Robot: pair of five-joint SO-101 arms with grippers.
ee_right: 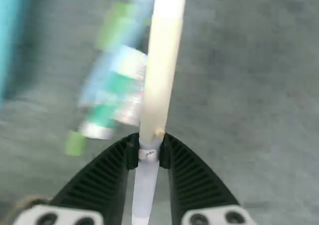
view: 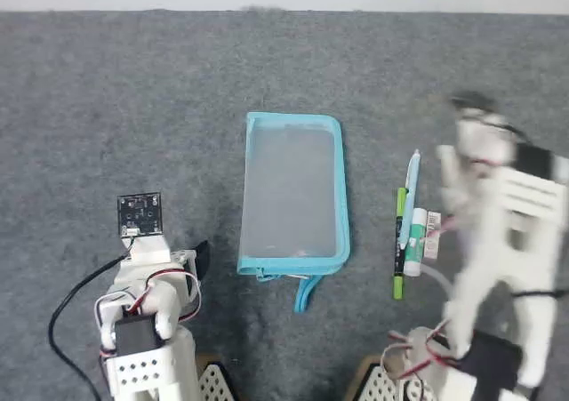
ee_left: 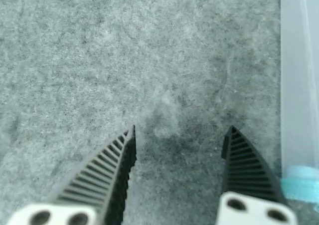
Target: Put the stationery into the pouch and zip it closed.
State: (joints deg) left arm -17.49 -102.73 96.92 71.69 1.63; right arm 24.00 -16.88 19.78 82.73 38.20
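Item, loading step: right gripper (ee_right: 148,145) fingers clamped on a cream pen (ee_right: 162,60) above the loose stationery (view: 414,241) by the tabletop's right edge; left gripper (ee_left: 182,135) fingers wide over bare tabletop near the front-left corner; pouch (view: 292,192) mid-tabletop; next move probably calls for carrying the pen to the pouch's mouth.
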